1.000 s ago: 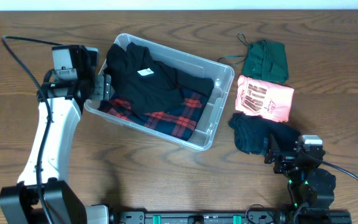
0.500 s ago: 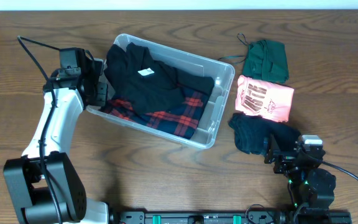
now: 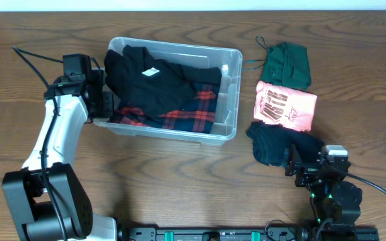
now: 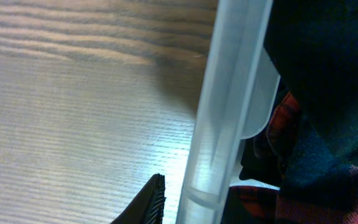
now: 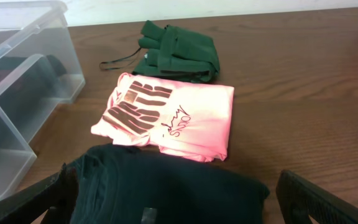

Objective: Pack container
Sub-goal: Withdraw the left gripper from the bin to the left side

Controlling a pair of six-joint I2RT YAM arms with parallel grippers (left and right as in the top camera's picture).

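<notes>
Clear ribbed plastic container (image 3: 228, 94)

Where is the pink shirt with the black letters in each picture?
Overhead: the pink shirt lies right of centre, between the green garment and the dark garment.
Left wrist: not in it.
Right wrist: the pink shirt lies in the middle of the picture.
Shared landmark: the container, whose clear wall also shows in the left wrist view and at the left edge of the right wrist view.
</notes>
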